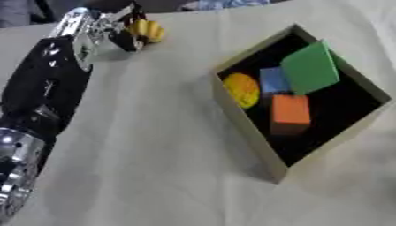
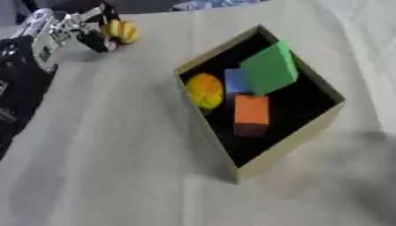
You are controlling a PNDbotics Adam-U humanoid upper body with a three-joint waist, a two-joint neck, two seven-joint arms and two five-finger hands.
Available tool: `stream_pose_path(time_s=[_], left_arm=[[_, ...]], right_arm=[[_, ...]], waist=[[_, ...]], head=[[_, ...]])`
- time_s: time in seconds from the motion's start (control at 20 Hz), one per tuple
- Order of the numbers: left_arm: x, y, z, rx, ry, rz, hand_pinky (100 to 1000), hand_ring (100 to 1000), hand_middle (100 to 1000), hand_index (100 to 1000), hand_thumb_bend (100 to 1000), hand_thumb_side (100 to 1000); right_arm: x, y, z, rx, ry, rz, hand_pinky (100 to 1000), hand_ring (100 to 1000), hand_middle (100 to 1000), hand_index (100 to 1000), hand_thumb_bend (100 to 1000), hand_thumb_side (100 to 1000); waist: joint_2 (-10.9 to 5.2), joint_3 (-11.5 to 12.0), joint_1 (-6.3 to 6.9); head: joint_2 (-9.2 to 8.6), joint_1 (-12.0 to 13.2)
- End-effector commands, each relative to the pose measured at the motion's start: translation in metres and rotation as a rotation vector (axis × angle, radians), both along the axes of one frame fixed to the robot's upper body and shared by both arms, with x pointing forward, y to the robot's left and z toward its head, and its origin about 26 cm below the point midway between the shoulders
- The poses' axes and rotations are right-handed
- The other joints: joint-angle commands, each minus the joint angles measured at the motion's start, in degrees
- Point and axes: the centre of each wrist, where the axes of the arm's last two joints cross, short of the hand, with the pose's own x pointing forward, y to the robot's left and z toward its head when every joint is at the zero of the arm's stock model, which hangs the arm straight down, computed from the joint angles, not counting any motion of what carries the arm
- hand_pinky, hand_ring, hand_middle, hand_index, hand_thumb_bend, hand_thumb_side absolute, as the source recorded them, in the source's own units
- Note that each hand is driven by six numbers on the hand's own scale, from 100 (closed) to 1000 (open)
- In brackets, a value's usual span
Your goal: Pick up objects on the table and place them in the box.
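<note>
— What can't you make out at the far left?

— The left hand [image 1: 116, 35] is blurred; its fingers sit against a yellow thing [image 1: 147, 31], and I cannot tell whether they curl round it or only touch it. What the thing is stays unclear too.

— And the arm?

— Cut off by the left edge in both views.

— Inside the box [image 1: 251, 137]?

— The blue block [image 1: 272, 80] is partly hidden behind the green block [image 1: 309, 67]. The yellow-orange round thing [image 1: 241, 89] is too blurred to name. The box's inner floor is just dark.
</note>
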Motion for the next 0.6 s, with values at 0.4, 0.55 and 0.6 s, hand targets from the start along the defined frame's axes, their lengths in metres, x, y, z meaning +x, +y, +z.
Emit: stream_pose_path(time_s=[0.4,0.55,0.6], left_arm=[[-0.0064,0.0081,0.0154,-0.014,-0.092,-0.007,749,608,482,656,105,100],[-0.0057,0.0051,0.0133,-0.014,-0.083,-0.029,748,608,483,658,105,100],[-0.0054,0.0035,0.0121,-0.011,-0.076,-0.040,747,608,485,660,105,100]], right_arm=[[-0.0031,-0.0023,0.0091,-0.025,-0.029,-0.001,930,824,743,839,100,772],[-0.0032,-0.0024,0.0089,-0.024,-0.026,0.003,930,824,743,839,100,768],[-0.0033,-0.0025,0.0086,-0.023,-0.024,0.003,929,824,743,839,100,766]], waist=[[-2.60,0.34,-0.58],[-3.35,0.53,-0.64],[-3.58,0.63,-0.65]], head=[[0.68,-0.22],[1.41,-0.40],[1.68,-0.50]])
